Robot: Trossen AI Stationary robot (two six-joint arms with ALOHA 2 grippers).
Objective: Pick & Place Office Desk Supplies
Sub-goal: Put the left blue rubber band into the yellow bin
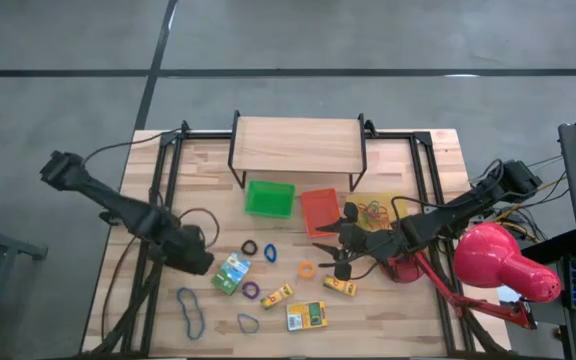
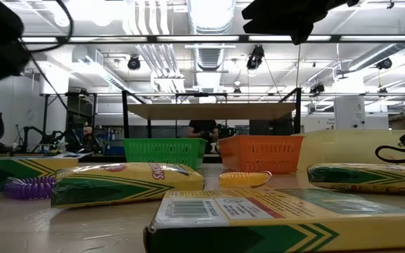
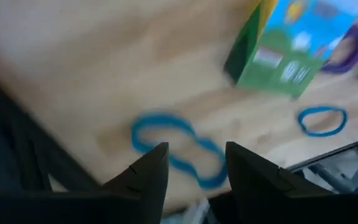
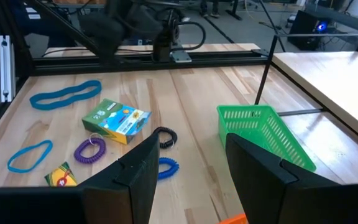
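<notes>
Evenly lit by bright ceiling lights point(image 2: 209, 10); soft shadows; left wrist view motion-blurred; nearest box point(image 2: 287, 218) in low view out of focus.

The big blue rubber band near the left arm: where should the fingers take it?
Pinch the blue rubber band at its narrow waist, coming straight down from above. It lies flat on the table, pinched in mid-loop, so the left gripper's open fingers can straddle both strands there.

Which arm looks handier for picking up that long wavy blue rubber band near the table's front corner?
Probably the left. Its tool hangs open right over the long blue rubber band, nothing held. The right tool, also open, sits across the table by the orange plastic tray.
</notes>
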